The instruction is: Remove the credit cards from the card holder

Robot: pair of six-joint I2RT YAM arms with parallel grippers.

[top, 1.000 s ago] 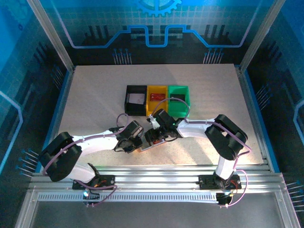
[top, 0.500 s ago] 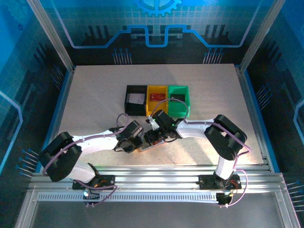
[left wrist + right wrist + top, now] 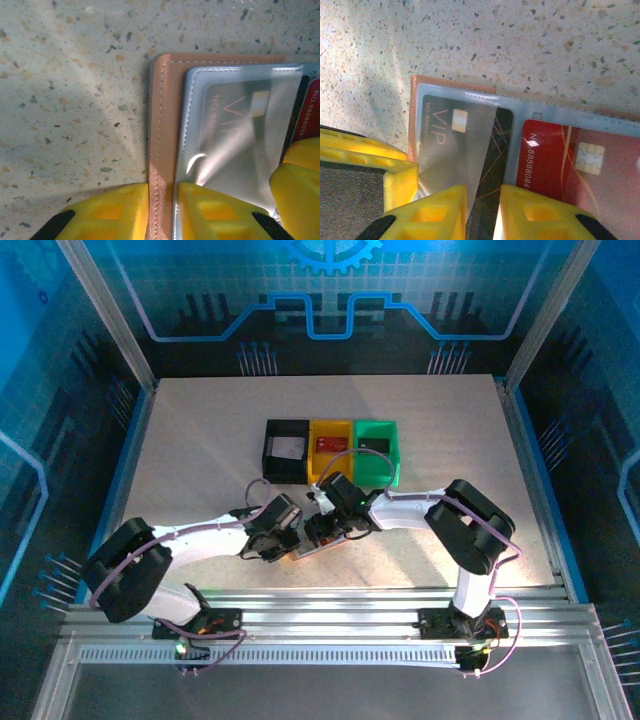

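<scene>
The pinkish-tan card holder (image 3: 318,546) lies open on the table between both grippers. My left gripper (image 3: 162,212) is shut on its tan stitched edge (image 3: 161,125), beside the clear pocket. A black VIP credit card (image 3: 445,135) sits in that pocket under a shiny plastic window. My right gripper (image 3: 482,215) has its yellow fingers (image 3: 440,215) drawn in on either side of this card's near end. A red credit card (image 3: 560,170) lies in the neighbouring pocket. Seen from above, the left gripper (image 3: 283,531) and right gripper (image 3: 326,530) meet over the holder.
Three small bins stand in a row behind the holder: black (image 3: 270,452), yellow (image 3: 314,452) and green (image 3: 396,452). A pale card lies in the black one and a red one in the yellow. Open speckled table lies to the left, right and far side.
The right gripper's jaws have narrowed around the black card and its arm has edged slightly left. The left gripper and the card holder have stayed put.
</scene>
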